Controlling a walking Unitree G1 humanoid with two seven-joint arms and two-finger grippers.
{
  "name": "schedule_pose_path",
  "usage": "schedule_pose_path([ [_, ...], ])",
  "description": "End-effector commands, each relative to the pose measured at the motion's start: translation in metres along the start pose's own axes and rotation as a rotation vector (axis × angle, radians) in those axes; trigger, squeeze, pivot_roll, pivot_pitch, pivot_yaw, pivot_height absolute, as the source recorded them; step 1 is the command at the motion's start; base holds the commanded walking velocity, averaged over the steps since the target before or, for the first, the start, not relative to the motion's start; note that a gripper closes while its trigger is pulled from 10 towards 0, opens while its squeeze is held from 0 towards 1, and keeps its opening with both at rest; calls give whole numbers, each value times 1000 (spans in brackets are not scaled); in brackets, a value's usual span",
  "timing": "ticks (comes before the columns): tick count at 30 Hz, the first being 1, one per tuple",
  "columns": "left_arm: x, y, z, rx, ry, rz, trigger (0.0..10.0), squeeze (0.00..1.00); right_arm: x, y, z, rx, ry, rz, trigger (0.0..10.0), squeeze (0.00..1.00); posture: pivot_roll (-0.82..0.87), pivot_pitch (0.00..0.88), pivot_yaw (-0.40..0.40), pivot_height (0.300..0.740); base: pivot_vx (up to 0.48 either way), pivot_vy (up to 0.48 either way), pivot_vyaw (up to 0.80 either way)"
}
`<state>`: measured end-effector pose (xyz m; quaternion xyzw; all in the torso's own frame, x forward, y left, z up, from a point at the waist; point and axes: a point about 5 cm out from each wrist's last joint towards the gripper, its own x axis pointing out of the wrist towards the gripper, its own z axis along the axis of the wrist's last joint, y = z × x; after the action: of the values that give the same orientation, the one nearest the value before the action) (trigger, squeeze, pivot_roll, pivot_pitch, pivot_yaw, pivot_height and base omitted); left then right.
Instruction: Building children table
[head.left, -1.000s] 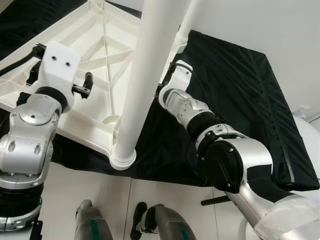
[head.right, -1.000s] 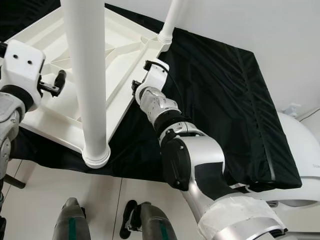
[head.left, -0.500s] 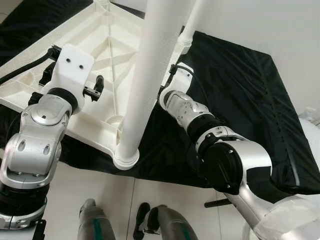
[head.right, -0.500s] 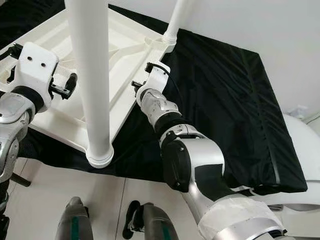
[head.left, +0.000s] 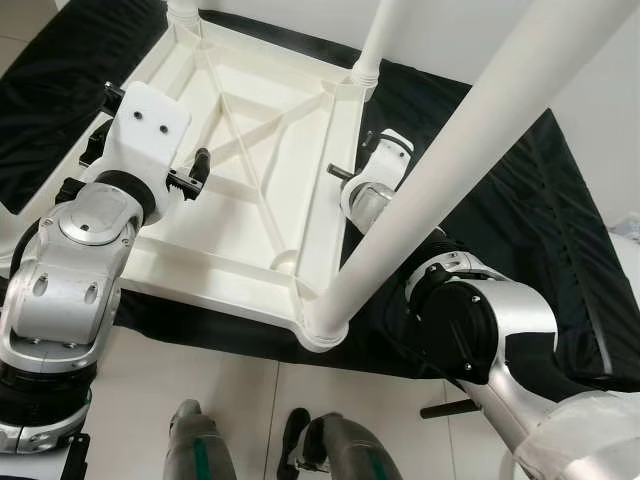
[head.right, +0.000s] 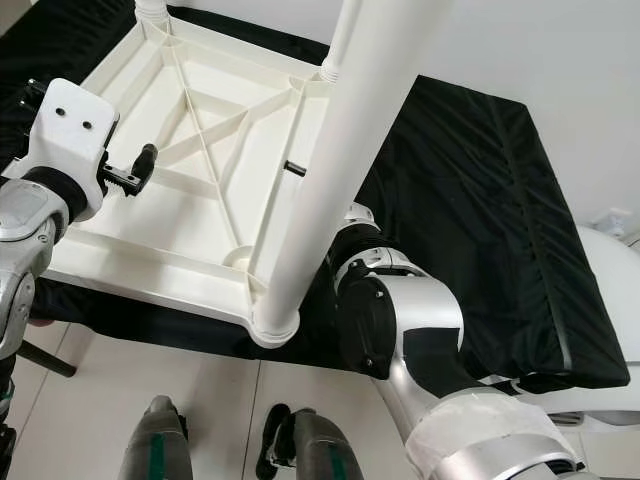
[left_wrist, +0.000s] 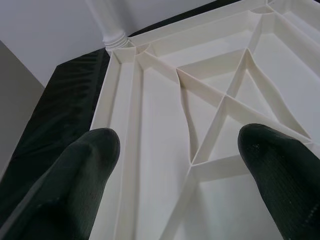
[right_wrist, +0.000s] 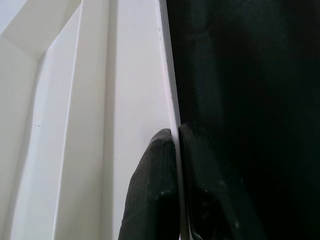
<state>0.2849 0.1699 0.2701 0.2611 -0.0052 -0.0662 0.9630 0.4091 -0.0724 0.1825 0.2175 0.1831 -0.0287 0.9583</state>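
Pinching the right-hand rim of the upturned white table top (head.left: 250, 190), the right gripper (right_wrist: 176, 150) has its two black fingers closed on the thin plastic edge, one finger on the inner face and one on the outer, against the black cloth (head.left: 520, 220). The left gripper (left_wrist: 180, 150) hovers over the ribbed underside with its fingers (left_wrist: 80, 170) spread wide apart, touching nothing; from the head it sits above the left part of the top (head.left: 185, 175).

Compared with a second ago, the near leg (head.left: 440, 170) no longer stands straight up in the head views but slants up to the right, crossing in front of the right arm, and more of the ribbed underside is exposed. The whole scene has shifted too, so the camera has moved. The left gripper is in much the same place over the left side.

The table top lies upside down on the black cloth, its underside a shallow tray with raised ribs forming diagonal and cross braces. White round legs rise from sockets at the near right corner (head.left: 322, 328), the far right corner (head.left: 366, 72) and the far left corner (head.left: 183, 14).
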Motion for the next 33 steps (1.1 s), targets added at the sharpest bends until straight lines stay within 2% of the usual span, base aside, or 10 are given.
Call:
schedule_pose_path([
  [1,2,-4,1,12,-6,-31,10000,0,4,-31,-17,12,65,-98,0,0,202,190,-120,740,0,0,0],
  [3,2,-4,1,12,-6,-31,10000,0,4,-31,-17,12,65,-98,0,0,202,190,-120,740,0,0,0],
  [4,3,-6,2,12,-8,-41,10000,0,4,-45,-6,11,16,-163,0,0,192,188,-111,740,0,0,0],
  [6,4,-6,2,11,-9,-46,10000,0,5,-53,-1,11,-13,-196,0,0,190,186,-110,740,0,0,0],
  [8,4,-6,2,11,-9,-46,10000,0,5,-53,-1,11,-13,-196,0,0,190,186,-110,740,0,0,0],
  [10,5,-8,3,9,-12,-55,10000,0,4,-65,10,-2,-70,-241,0,0,188,185,-106,740,0,0,0],
  [13,5,-9,3,9,-13,-58,10000,0,4,-67,14,-19,-99,-249,0,0,188,185,-106,740,0,0,0],
  [15,5,-9,3,10,-13,-62,10000,0,2,-68,23,-59,-177,-269,0,0,189,186,-104,740,0,0,0],
  [23,5,-9,3,11,-10,-67,10000,0,1,-66,29,-78,-240,-266,0,0,196,189,-100,740,0,0,0],
  [33,2,-8,1,6,2,-64,10000,0,-3,-88,50,-106,-334,-340,0,0,201,198,-100,740,0,0,0],
])
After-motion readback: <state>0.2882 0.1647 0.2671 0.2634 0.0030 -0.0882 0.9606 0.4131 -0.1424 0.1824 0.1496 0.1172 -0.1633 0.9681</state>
